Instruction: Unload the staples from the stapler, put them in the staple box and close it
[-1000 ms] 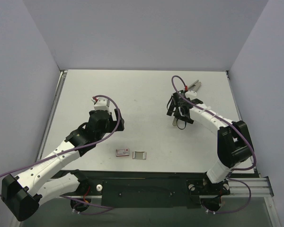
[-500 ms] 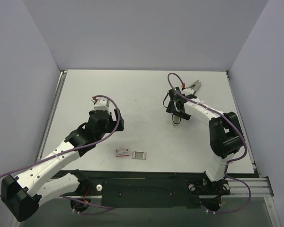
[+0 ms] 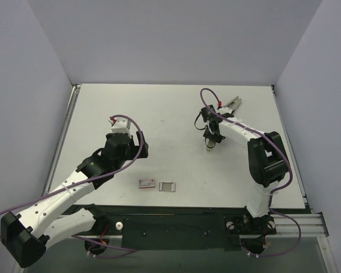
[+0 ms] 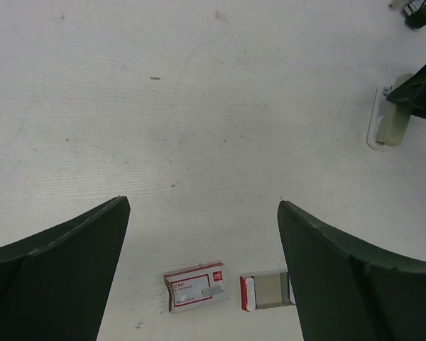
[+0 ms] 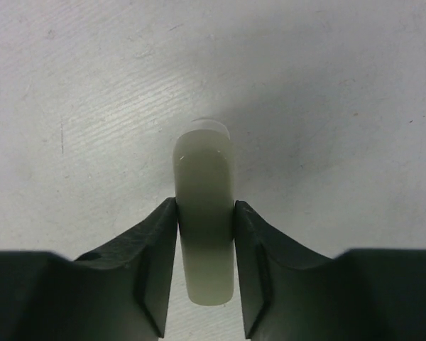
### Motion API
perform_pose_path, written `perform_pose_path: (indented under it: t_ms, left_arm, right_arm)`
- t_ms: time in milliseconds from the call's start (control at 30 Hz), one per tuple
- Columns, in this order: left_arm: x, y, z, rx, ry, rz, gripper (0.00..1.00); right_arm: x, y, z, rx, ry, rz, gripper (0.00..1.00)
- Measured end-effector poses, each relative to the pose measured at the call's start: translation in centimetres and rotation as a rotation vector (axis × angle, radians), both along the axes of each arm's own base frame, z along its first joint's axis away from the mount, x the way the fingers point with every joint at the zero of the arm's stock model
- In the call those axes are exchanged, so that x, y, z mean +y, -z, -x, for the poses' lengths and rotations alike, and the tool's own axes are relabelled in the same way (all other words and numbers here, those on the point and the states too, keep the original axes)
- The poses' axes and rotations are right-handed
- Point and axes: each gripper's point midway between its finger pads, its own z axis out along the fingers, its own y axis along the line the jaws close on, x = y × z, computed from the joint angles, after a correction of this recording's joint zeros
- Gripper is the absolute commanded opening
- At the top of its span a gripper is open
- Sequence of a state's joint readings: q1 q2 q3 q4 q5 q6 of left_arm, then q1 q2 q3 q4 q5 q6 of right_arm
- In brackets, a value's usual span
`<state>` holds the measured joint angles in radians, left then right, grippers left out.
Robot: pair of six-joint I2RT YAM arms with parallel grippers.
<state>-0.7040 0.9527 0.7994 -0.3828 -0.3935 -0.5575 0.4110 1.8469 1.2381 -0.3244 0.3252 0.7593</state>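
Right gripper [image 5: 204, 222] is pinched on the stapler [image 5: 204, 170]: both pads sit flush on the long sides of the pale grey-green bar, no gap either side. The bar's long axis runs straight out between the fingers, rounded end leading, so you're gripping across its narrow width. In the top view that puts it roughly near-to-far on the table [image 3: 159, 114], right of centre, directly under the wrist. It looks to be resting on the surface; I can't tell if it's lifted at all. A silver-and-black bar [image 3: 234, 103] lies further back and to the right, apart from the gripper. That's probably a separate tool, but it's too small to confirm. Right arm: elbow folded high near the right edge, forearm reaching in toward centre, wrist pitched down onto the bar. Left gripper [image 4: 202, 204] has its jaws wide apart with nothing between them. It hangs over the left half, well apart from the stapler, and the right arm is clearly the nearer one. Below it, near the front edge, are the red-and-white box [image 4: 197, 284] and a small grey tray [image 4: 268, 291] just beside it.
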Motion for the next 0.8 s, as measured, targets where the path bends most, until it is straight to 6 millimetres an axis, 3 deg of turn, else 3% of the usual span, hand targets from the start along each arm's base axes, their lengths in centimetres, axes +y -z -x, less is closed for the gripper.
perform_pose_path:
  t_ms: [133, 400, 600, 800]
  left_arm:
    - [0.3, 0.1, 0.3, 0.007, 0.0, -0.007, 0.96]
    - [0.9, -1.2, 1.0, 0.01, -0.004, -0.013, 0.93]
    - [1.9, -2.4, 1.5, -0.004, -0.033, 0.0, 0.91]
    - [3.1, -2.5, 2.6, 0.007, -0.055, -0.002, 0.92]
  right_arm:
    - [0.0, 0.0, 0.1, 0.0, 0.013, -0.007, 0.0]
    - [1.1, 0.0, 0.6, -0.005, 0.045, -0.035, 0.0]
    - [5.3, -0.8, 2.2, -0.019, 0.025, -0.061, 0.0]
    - [10.7, -3.7, 2.3, -0.1, 0.028, -0.131, 0.0]
